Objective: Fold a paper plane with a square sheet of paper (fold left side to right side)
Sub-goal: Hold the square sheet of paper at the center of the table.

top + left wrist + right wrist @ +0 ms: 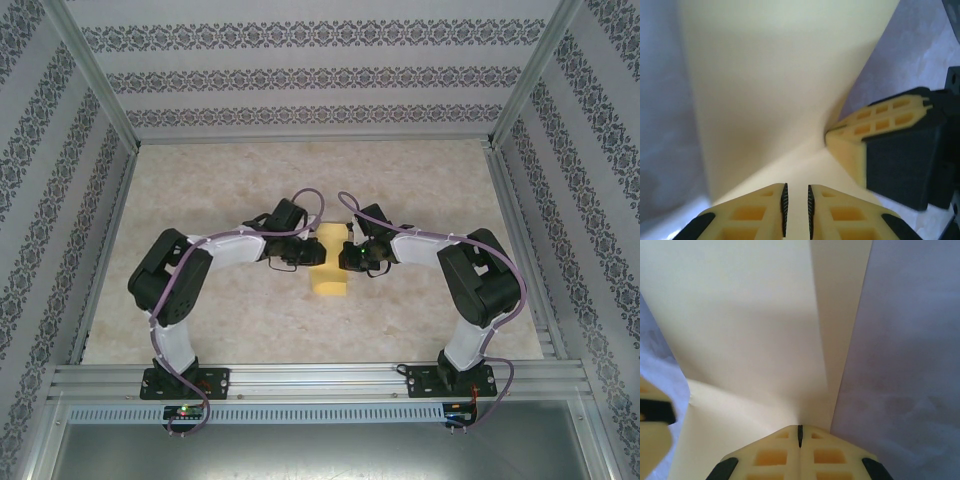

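Observation:
The square sheet of paper (330, 272) lies yellow at the table's middle, folded into a narrow upright strip between both grippers. My left gripper (304, 260) touches its left edge. In the left wrist view the paper (780, 75) curves up ahead of the left gripper (796, 207), whose jaws stand a narrow gap apart with nothing pinched between them. My right gripper (349, 258) is at the right edge. Its fingers (875, 120) press on the sheet. In the right wrist view the right gripper (800, 432) is shut, tip against the paper (740, 315), where a folded layer shows.
The beige marbled table (400, 190) is enclosed by patterned walls (300, 80) at the back and both sides. An aluminium rail (320, 380) carrying the arm bases runs along the near edge. Bare tabletop (910, 365) lies to the right of the paper.

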`<action>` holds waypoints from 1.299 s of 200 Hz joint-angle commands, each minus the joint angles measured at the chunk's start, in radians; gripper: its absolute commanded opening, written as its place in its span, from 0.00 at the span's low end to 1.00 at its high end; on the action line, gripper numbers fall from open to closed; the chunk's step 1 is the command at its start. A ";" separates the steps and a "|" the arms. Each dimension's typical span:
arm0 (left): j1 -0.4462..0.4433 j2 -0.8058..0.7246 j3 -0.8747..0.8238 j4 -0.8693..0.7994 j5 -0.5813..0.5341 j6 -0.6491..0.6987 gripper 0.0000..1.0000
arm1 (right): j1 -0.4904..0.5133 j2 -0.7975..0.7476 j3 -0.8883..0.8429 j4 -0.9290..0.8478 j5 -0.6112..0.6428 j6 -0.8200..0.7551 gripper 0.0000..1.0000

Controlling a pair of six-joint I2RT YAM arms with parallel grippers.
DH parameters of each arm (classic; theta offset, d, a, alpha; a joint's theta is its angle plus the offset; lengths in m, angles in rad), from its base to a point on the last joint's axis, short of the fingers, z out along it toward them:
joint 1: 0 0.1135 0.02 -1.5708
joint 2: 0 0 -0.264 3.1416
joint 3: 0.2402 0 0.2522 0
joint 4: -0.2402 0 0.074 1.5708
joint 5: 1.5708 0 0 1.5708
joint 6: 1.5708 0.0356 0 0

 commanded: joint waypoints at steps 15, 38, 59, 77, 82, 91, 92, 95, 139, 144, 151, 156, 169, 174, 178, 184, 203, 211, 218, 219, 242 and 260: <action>-0.014 0.071 0.031 0.019 -0.013 -0.013 0.23 | 0.010 0.043 -0.015 -0.106 0.054 -0.018 0.00; -0.022 0.074 0.023 -0.015 -0.042 0.002 0.23 | 0.010 0.036 -0.017 -0.088 0.043 -0.017 0.00; -0.027 0.072 0.003 -0.031 -0.064 0.008 0.24 | 0.005 0.005 -0.027 -0.030 0.000 -0.014 0.00; -0.030 0.071 -0.019 -0.024 -0.064 0.002 0.24 | -0.017 -0.037 -0.030 0.023 -0.052 -0.006 0.00; -0.033 0.071 -0.022 -0.023 -0.067 0.000 0.24 | -0.025 -0.046 -0.028 0.032 -0.064 -0.004 0.00; -0.035 0.073 -0.027 -0.019 -0.070 -0.002 0.24 | -0.042 -0.067 -0.023 0.053 -0.086 0.000 0.00; -0.036 0.073 -0.028 -0.020 -0.071 -0.002 0.24 | -0.043 -0.069 -0.023 0.055 -0.088 0.001 0.00; -0.037 0.073 -0.029 -0.020 -0.073 -0.002 0.24 | -0.048 -0.074 -0.021 0.062 -0.093 0.003 0.00; -0.045 0.079 -0.026 -0.026 -0.087 -0.001 0.24 | -0.083 -0.035 0.041 0.157 -0.160 0.027 0.00; -0.046 0.081 -0.025 -0.027 -0.088 0.000 0.24 | -0.082 -0.020 0.050 0.173 -0.166 0.029 0.00; -0.047 0.082 -0.024 -0.030 -0.088 0.000 0.23 | -0.082 0.001 0.063 0.184 -0.169 0.036 0.00; -0.047 0.083 -0.022 -0.031 -0.088 0.001 0.24 | -0.082 0.013 0.071 0.189 -0.170 0.040 0.00; -0.048 0.082 -0.019 -0.036 -0.089 0.003 0.24 | -0.081 0.056 0.098 0.205 -0.181 0.047 0.00; -0.048 0.082 -0.018 -0.039 -0.089 0.003 0.23 | -0.079 0.072 0.108 0.209 -0.183 0.052 0.00; -0.048 0.082 -0.017 -0.041 -0.089 0.004 0.23 | -0.077 0.083 0.114 0.213 -0.185 0.054 0.00; -0.049 0.082 -0.015 -0.042 -0.091 0.006 0.24 | -0.076 0.100 0.125 0.215 -0.187 0.055 0.00; -0.050 0.080 -0.009 -0.050 -0.090 0.009 0.24 | -0.070 0.151 0.154 0.196 -0.180 0.057 0.00; -0.050 0.077 -0.008 -0.052 -0.091 0.012 0.23 | -0.069 0.170 0.162 0.189 -0.174 0.060 0.00; -0.050 0.071 -0.008 -0.053 -0.090 0.015 0.23 | -0.069 0.186 0.164 0.179 -0.168 0.064 0.00; -0.050 0.071 -0.007 -0.053 -0.090 0.015 0.24 | -0.069 0.186 0.164 0.179 -0.168 0.064 0.00; -0.050 0.036 -0.004 -0.061 -0.091 0.021 0.26 | -0.068 0.221 0.172 0.131 -0.137 0.066 0.00; -0.050 0.002 -0.003 -0.069 -0.086 0.027 0.29 | -0.068 0.237 0.168 0.106 -0.117 0.066 0.00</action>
